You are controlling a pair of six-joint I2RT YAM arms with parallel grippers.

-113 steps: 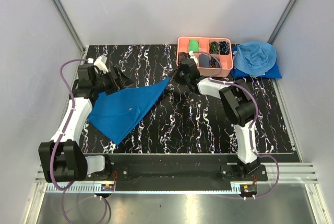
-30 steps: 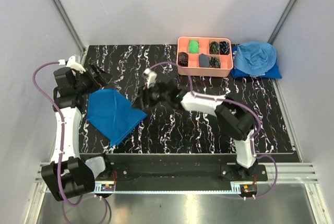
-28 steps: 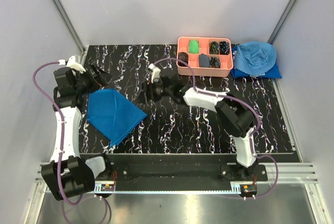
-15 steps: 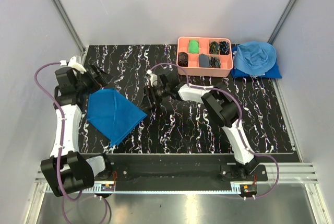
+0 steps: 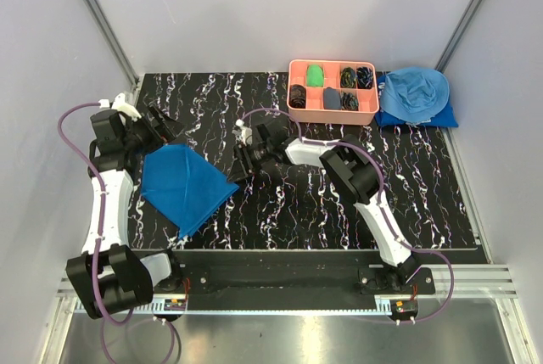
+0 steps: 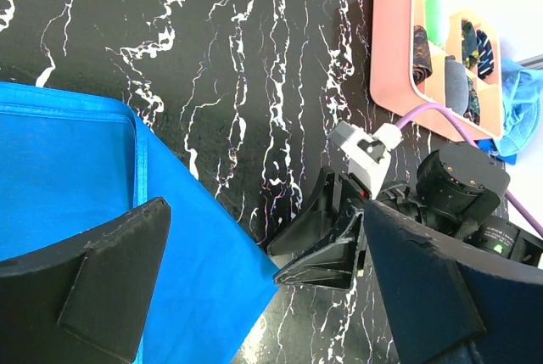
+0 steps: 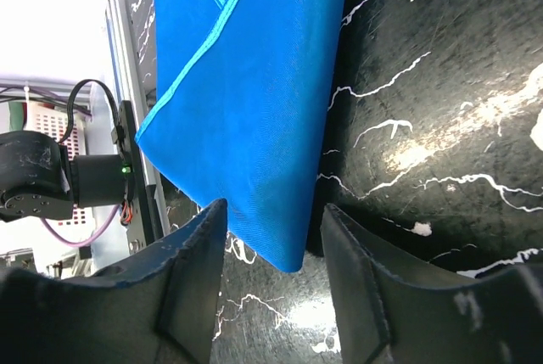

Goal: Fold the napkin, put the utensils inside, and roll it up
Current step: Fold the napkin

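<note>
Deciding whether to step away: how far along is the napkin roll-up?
Done: the napkin lies folded over on the table, a hemmed edge on top. In hand: nothing is gripped; the right gripper hangs open near its right corner, the left gripper open over its far edge. Left: utensils, which I cannot make out, go inside, then rolling.

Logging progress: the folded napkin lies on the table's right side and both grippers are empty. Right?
No. The top view shows the folded napkin on the left side of the table, not the right. The left gripper and right gripper are indeed empty.
</note>
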